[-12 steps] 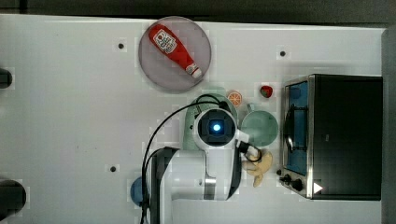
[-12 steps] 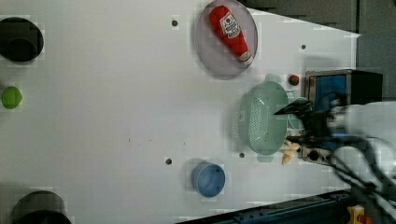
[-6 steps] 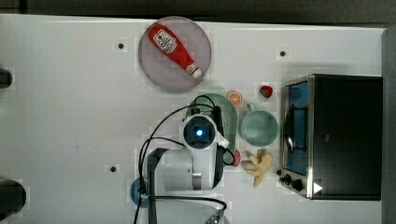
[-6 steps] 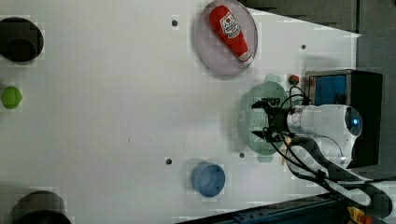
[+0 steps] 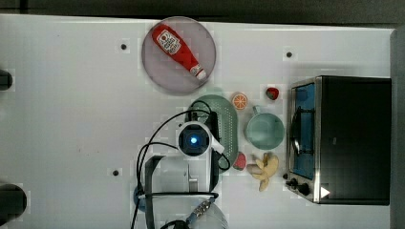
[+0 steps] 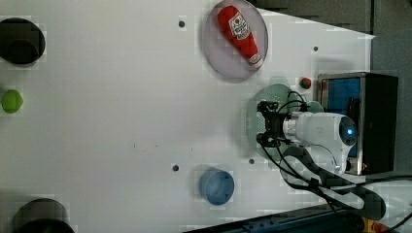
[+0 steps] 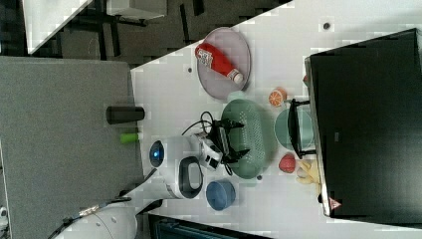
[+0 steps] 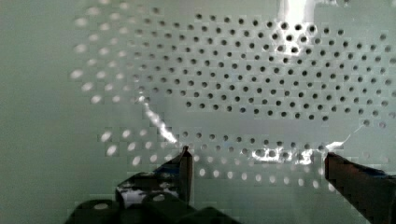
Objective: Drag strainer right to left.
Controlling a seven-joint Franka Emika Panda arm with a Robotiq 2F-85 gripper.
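On the white worktop [image 5: 71, 119], the robot arm's wrist [image 5: 194, 140] hangs over the pale green strainer [image 5: 228, 125], covering its left side in the top view. A ketchup bottle [image 5: 177, 46] lies on a round grey plate [image 5: 157, 71] above it. To the strainer's right sit a green cup [image 5: 265, 130], an orange slice [image 5: 239, 100] and a black oven [image 5: 353, 138].

A white table [image 5: 71, 119] carries the pale green strainer [image 5: 228, 119], directly beneath the spread fingers [image 8: 184, 163], beside a mint cup [image 5: 265, 131], a black toaster oven [image 5: 353, 138] and toy fruit. Farther from the fingers lie a grey plate [image 5: 162, 76] and a blue bowl [image 6: 216, 187].
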